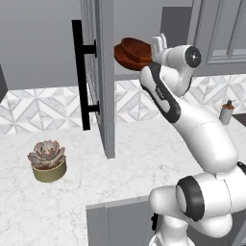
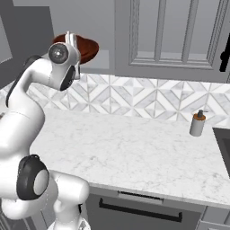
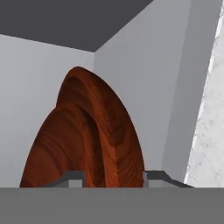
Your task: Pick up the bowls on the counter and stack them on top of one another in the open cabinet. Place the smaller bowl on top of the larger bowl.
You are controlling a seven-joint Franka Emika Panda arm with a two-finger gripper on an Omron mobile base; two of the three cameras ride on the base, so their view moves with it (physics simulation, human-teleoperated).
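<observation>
Two reddish-brown bowls are stacked and tilted at my gripper in the open cabinet. The smaller bowl (image 1: 137,46) rests in the larger bowl (image 1: 126,58). In the right base view the stack (image 2: 88,47) shows just behind the wrist. My gripper (image 1: 159,43) reaches in at the stack's right side. In the hand view the gripper (image 3: 114,177) has its fingertips on either side of the bowls' edge (image 3: 94,131). I cannot tell whether the pads touch the wood. The cabinet door (image 1: 104,72) with its black bar handle (image 1: 79,72) stands open to the left.
A tan pot with a succulent (image 1: 47,161) stands on the white marble counter (image 1: 72,206) at the left. A soap dispenser (image 2: 197,123) stands by the backsplash at the right, near a dark sink edge (image 2: 223,146). Closed panelled cabinets (image 2: 175,36) hang to the right.
</observation>
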